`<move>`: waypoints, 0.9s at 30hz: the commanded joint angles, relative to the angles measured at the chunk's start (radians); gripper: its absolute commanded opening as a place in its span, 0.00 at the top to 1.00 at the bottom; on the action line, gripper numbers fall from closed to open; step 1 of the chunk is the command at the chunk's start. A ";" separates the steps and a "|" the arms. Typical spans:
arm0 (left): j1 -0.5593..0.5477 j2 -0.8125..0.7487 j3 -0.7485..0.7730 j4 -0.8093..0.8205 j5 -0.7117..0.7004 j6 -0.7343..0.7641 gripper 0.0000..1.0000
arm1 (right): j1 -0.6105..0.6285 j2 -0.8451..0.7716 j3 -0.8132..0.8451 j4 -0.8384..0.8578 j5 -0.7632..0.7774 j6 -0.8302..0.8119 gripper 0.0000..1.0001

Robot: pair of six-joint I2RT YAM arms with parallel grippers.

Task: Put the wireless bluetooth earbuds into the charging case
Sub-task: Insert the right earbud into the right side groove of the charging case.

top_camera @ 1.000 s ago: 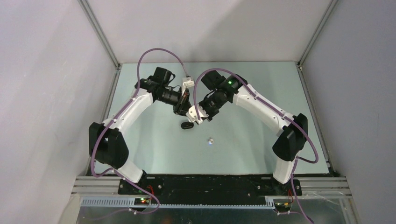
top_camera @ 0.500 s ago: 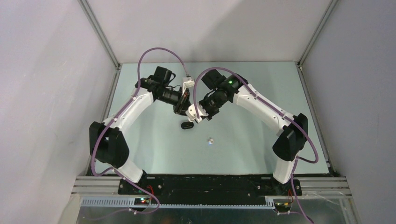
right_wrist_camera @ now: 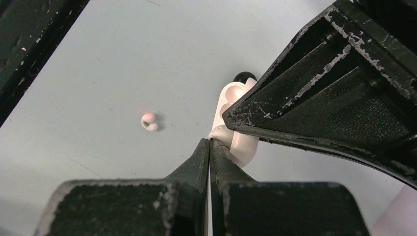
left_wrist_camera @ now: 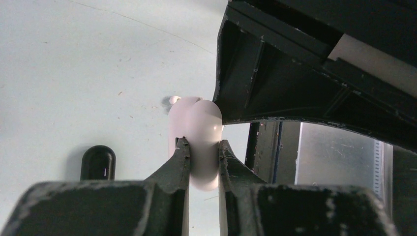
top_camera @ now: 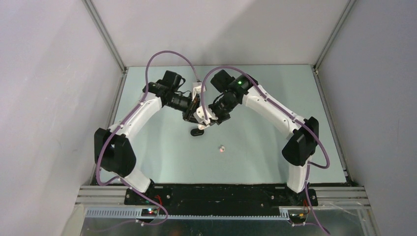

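Note:
My left gripper point(left_wrist_camera: 201, 142) is shut on a white oval charging case point(left_wrist_camera: 196, 120) and holds it above the table. In the right wrist view the case point(right_wrist_camera: 243, 145) stands open, its lid point(right_wrist_camera: 231, 93) showing hollow seats. My right gripper point(right_wrist_camera: 210, 141) is shut, its tips touching the case's near edge; I see nothing between the fingers. One white earbud point(top_camera: 222, 147) lies loose on the table, also in the right wrist view point(right_wrist_camera: 149, 121). Both grippers point(top_camera: 199, 119) meet at mid-table. The other earbuds are hidden.
A black oval case point(top_camera: 197, 132) lies closed on the table just below the grippers, also in the left wrist view point(left_wrist_camera: 98, 162). The pale green table point(top_camera: 255, 147) is walled by grey panels on three sides.
The right wrist has swung a little left, closer against the left gripper and the white case. The left arm, the black case and the loose white earbud have not moved.

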 commanded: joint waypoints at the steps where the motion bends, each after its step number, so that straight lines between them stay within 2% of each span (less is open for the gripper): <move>1: -0.007 -0.004 0.046 -0.009 0.045 0.017 1.00 | 0.004 0.010 0.042 -0.051 -0.013 0.006 1.00; 22: -0.008 0.001 0.043 -0.009 0.051 0.007 1.00 | 0.014 0.011 0.043 -0.025 0.011 0.049 1.00; 27: -0.008 0.001 0.043 -0.009 0.052 0.005 1.00 | 0.023 0.020 0.054 -0.069 -0.005 0.043 1.00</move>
